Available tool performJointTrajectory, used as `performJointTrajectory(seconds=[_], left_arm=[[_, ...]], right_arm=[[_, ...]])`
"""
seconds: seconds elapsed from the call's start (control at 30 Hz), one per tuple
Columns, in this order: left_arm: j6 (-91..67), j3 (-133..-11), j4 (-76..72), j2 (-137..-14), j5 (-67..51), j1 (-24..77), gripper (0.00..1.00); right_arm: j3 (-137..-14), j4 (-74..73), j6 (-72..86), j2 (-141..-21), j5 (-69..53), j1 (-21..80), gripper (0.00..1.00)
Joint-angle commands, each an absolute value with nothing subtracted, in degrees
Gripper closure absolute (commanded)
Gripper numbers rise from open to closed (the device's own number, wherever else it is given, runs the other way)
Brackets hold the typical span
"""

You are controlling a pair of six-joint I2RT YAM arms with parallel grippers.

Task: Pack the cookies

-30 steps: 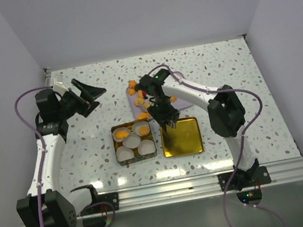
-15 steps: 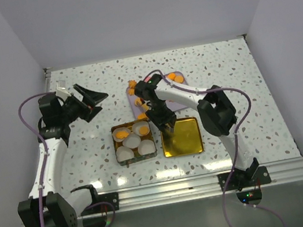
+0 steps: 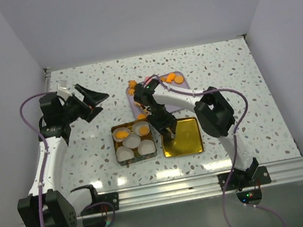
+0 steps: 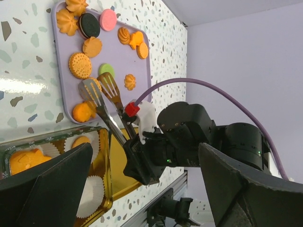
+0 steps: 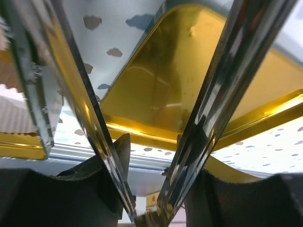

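Near the centre of the top view, right gripper partly closed, clamped on the handle end of metal tongs, blades apart. At upper left, left gripper spread wide, holding nothing. Above centre, cookies loose on purple tray; two orange ones in paper cups inside tin just below it

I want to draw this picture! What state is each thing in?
Tin, open, two cups filled, three empty.
Lid, off, lying beside the tin.
Tongs, tips apart, empty.
Right end effector, shut on tongs.
Left end effector, open, empty.
Tray, cookies lying on it.
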State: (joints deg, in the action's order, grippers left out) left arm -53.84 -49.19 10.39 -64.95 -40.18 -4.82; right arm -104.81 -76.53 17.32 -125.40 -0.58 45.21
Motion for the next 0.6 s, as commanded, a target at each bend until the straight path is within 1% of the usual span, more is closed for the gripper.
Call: performJointTrajectory(seconds=[0.0,0.17,0.2,0.43,0.57], left_arm=[[-52.3,-51.8,9.7,-65.0,-41.3,-4.7,0.00],[-52.3,-51.6,9.7,-65.0,-41.2,-4.6,0.00],[-52.4,-51.5,9.7,-65.0,-41.2,-4.7,0.00],[-53.0,-51.2,9.1,-64.6,-41.3,-4.6,0.00],[-53.0,-51.2,9.2,-64.3,-41.0,-4.7,0.00]], right_arm=[[-103.0,-91.0,18.2,-122.2,0.3,46.1,0.53],[-101.2,-91.0,18.5,-120.0,0.2,46.0,0.54],[-101.2,-91.0,18.4,-120.1,0.2,46.1,0.56],[-106.3,-91.0,17.8,-122.5,0.4,45.9,0.60],[-106.7,-91.0,17.8,-123.1,0.4,46.0,0.64]])
